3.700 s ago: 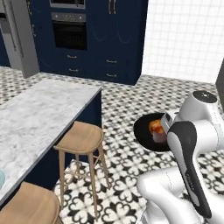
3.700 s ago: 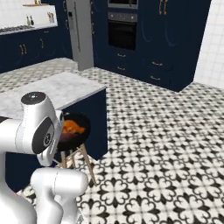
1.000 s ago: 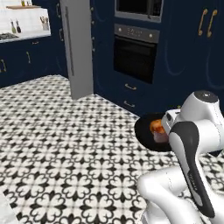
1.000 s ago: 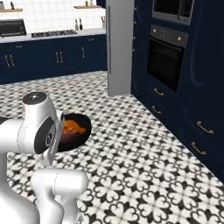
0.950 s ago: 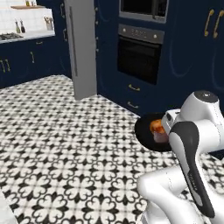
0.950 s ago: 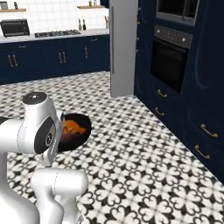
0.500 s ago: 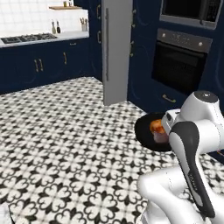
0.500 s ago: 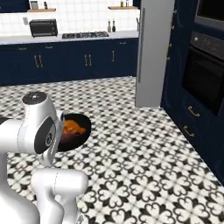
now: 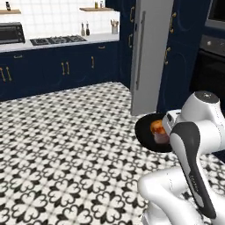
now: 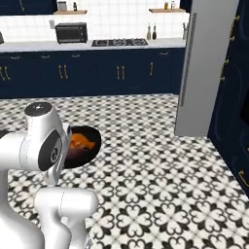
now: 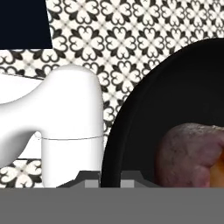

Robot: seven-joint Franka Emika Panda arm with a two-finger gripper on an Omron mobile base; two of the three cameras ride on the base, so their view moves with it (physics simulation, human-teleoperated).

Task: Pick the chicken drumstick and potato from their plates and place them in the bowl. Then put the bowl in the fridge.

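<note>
Bowl (image 9: 147, 132), mid-frame, is pinched at its rim by narrow fingers (image 11: 89, 178); a jolt could spill the potato (image 11: 190, 155).

Potato (image 11: 188, 155) inside black bowl (image 11: 144, 113) above tiled floor (image 11: 113, 26).

Kitchen: fridge (image 9: 149, 52), hob (image 10: 119, 42), cabinets (image 10: 87, 73).

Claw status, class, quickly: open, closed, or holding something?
Claw: closed on the rim of the black bowl, which carries the potato and chicken drumstick.
</note>
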